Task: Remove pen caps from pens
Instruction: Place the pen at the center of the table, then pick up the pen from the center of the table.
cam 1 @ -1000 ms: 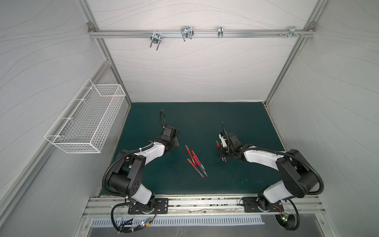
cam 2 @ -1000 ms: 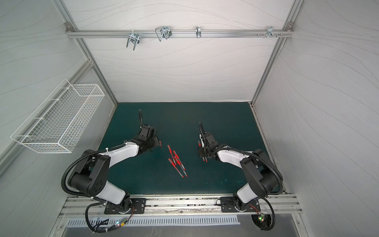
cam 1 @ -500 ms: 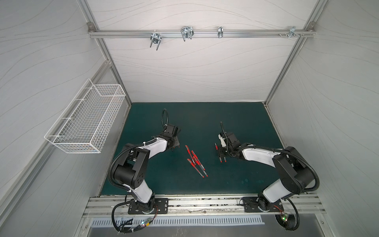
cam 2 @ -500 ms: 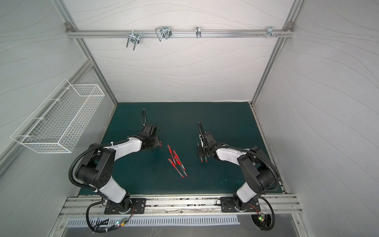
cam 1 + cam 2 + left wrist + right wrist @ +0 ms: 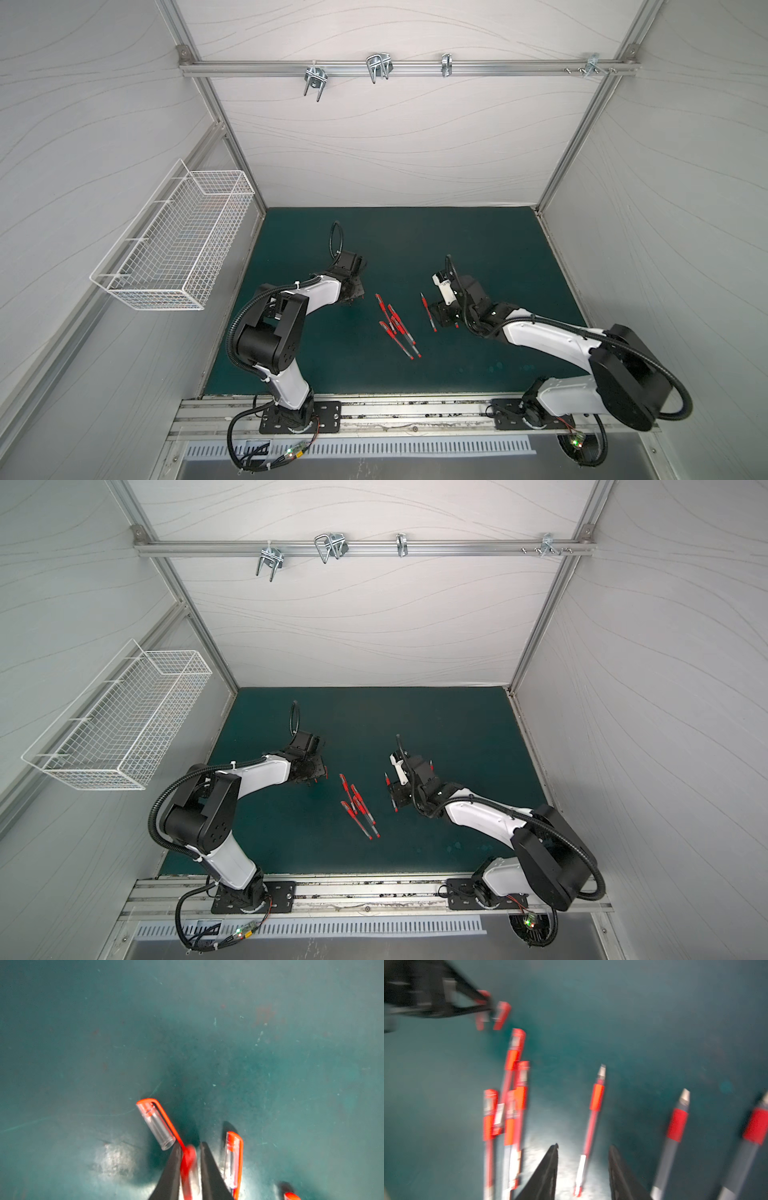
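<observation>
At mat centre, in both top views, a cluster of capped pens (image 5: 397,326) lies fanned and overlapping on the green mat (image 5: 478,249). I count four or five; I can't tell exactly. From that cluster the left gripper (image 5: 353,297) sits at about 10 o'clock and the right gripper (image 5: 442,318) at about 3 o'clock, both low over the mat.

Left wrist view: a red cap (image 5: 188,1165) sits between the left gripper's fingers (image 5: 172,1169), which stand only narrowly apart. The cap is smeared while the fingers are sharp, so I cannot tell whether it is pinched or already dropping. Two loose caps (image 5: 155,1124) lie on the mat just beside the fingertips, and a third peeks in at the frame edge.

Right wrist view: right jaws spread, nothing between them. A bare pen (image 5: 591,1122) lies on the mat under the gap, touching neither finger. Two more uncapped pens (image 5: 675,1136) lie next to it.

Judgement: put-down step for one pen and its cap; the cluster is not yet done.

Risks from here:
- The cap may catch on a finger by its clip and ride along when the arm lifts, then fall anywhere.
- The loose caps sit so close to the left fingertips that a sideways exit could flick them.
- The bare pen is round; a brushing right finger would roll it.
- The cluster overlaps, so one grasp may drag a neighbour.
</observation>
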Controlling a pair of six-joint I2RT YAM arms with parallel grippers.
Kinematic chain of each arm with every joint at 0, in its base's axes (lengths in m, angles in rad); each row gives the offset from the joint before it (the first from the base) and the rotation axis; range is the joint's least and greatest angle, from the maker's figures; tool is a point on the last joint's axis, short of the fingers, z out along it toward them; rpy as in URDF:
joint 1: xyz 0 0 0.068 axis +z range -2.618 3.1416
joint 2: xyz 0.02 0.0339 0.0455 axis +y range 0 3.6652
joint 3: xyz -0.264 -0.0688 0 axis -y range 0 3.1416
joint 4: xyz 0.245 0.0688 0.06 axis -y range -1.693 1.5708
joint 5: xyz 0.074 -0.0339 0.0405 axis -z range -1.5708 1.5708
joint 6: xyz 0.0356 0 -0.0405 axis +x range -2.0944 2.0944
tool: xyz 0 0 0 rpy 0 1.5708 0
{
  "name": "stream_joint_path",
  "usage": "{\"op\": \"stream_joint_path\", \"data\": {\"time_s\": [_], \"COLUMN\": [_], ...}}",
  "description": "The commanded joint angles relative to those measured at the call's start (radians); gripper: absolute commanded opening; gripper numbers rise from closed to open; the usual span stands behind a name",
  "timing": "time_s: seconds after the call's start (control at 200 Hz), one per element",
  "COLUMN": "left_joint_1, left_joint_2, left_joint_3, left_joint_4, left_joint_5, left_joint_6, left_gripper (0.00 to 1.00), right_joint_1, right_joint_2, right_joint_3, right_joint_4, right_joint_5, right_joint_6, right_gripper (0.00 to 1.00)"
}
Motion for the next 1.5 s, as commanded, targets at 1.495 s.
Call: {"op": "stream_joint_path", "data": {"time_s": [1.495], "left_joint_1": [-0.062], "left_joint_2": [-0.31], "left_joint_3": [-0.147], "left_joint_4": [0.219], "left_joint_5": [0.227], "left_joint_6": [-0.015], "left_gripper": [0.32], "right_joint_1": [0.023], "right_joint_2": [0.314], "right_joint_3": [0.183], "right_joint_4": [-0.154], "right_joint_5": [-0.007], "right_joint_6": [0.097], "right_gripper": [0.38]}}
